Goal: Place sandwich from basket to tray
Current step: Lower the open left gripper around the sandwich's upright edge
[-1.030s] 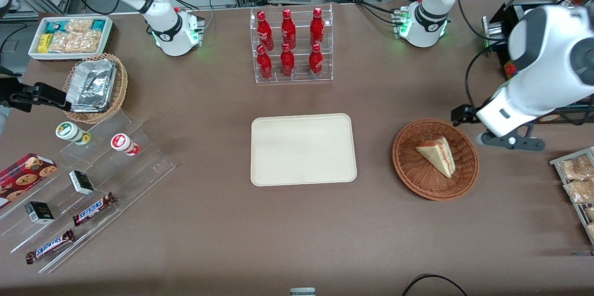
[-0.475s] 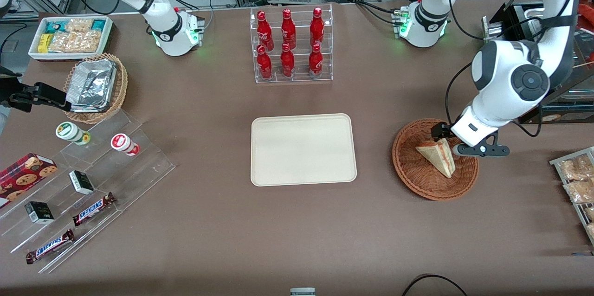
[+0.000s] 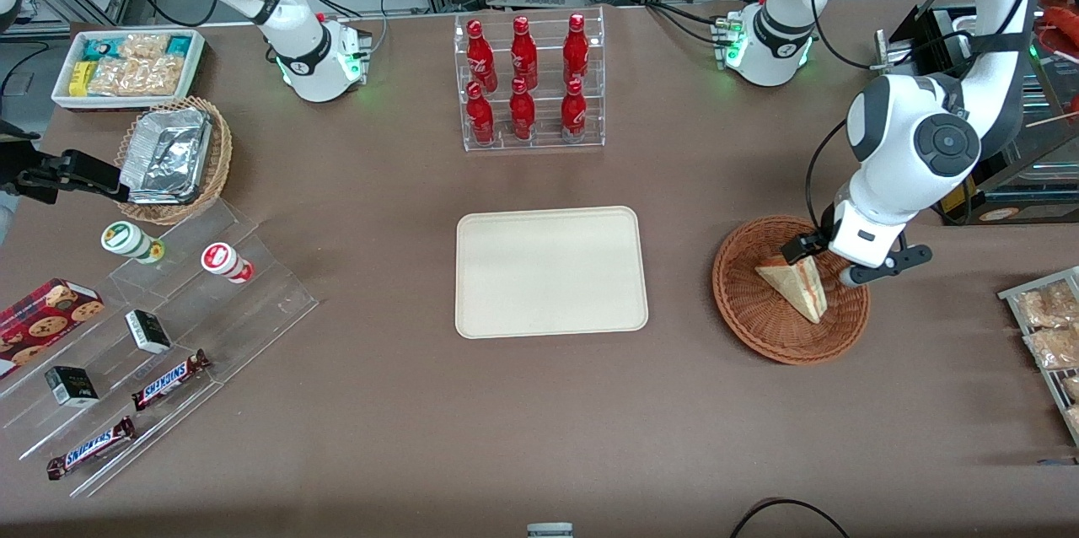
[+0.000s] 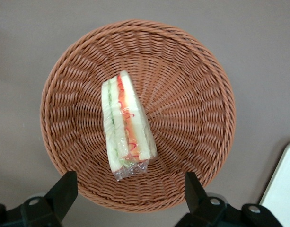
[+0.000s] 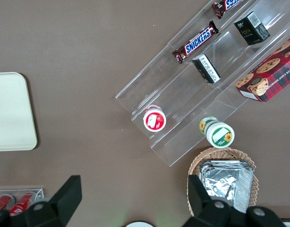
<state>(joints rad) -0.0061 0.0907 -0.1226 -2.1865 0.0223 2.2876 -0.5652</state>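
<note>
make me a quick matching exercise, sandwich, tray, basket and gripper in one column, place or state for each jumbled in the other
Things:
1. sandwich
2. tray
3. basket
4. gripper

Places or states:
A. bare, beside the basket toward the parked arm's end
B. open, above the basket, not touching the wedge
C. lying inside the basket
D. round reddish-brown wicker, on the table

Pairs: 1-C, 2-A, 3-D, 4-B

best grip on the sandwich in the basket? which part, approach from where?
Grip the sandwich across its two flat bread faces, near the thick middle, probably coming straight down from above. It stands on edge in the basket, filling edge up, so the faces are exposed. The open gripper hovers above it, fingers spread wider than the wedge.
</note>
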